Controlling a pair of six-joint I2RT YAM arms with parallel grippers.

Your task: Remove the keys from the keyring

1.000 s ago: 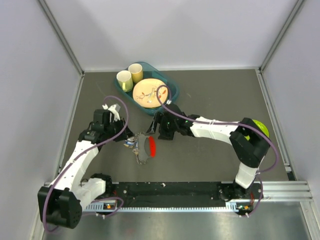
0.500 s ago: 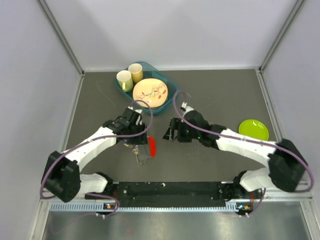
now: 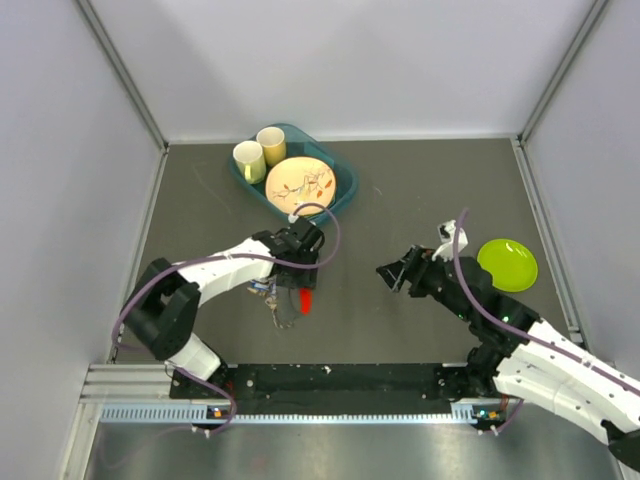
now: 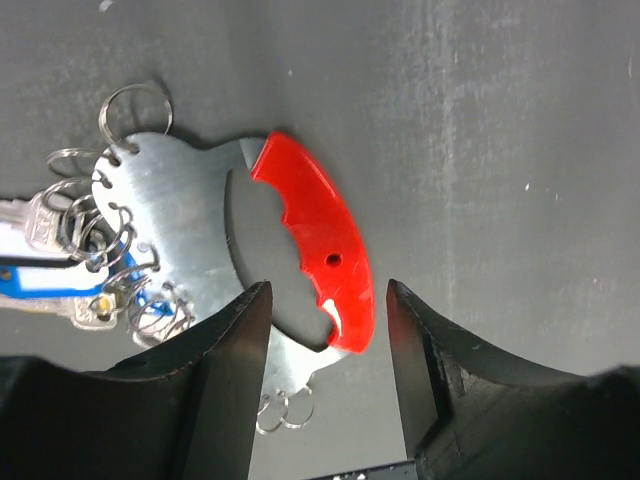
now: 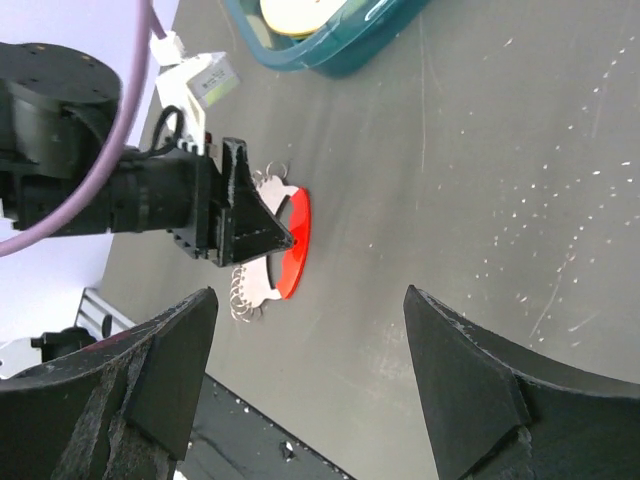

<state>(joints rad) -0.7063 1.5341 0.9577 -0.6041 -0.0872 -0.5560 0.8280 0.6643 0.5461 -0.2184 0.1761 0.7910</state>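
Note:
The keyring lies on the dark table: a red crescent clip [image 3: 305,298] on a flat metal plate [image 4: 180,215] with several small rings. The keys [image 4: 45,270], one with a blue head, bunch at its left side and show in the top view [image 3: 262,288]. My left gripper [image 3: 303,275] is open just above it, and in the left wrist view [image 4: 328,295] its jaws stand on either side of the red clip's [image 4: 320,245] lower end. My right gripper [image 3: 392,270] is open and empty, well to the right of the red clip [image 5: 295,250].
A teal tray [image 3: 345,185] at the back holds two cups [image 3: 248,158] and a patterned plate [image 3: 300,185]. A lime-green plate [image 3: 507,263] lies at the right. The black rail runs along the near edge.
My left gripper has swung right and now sits over the red clip. My right arm has pulled back to the right, away from the keyring, uncovering the green plate.

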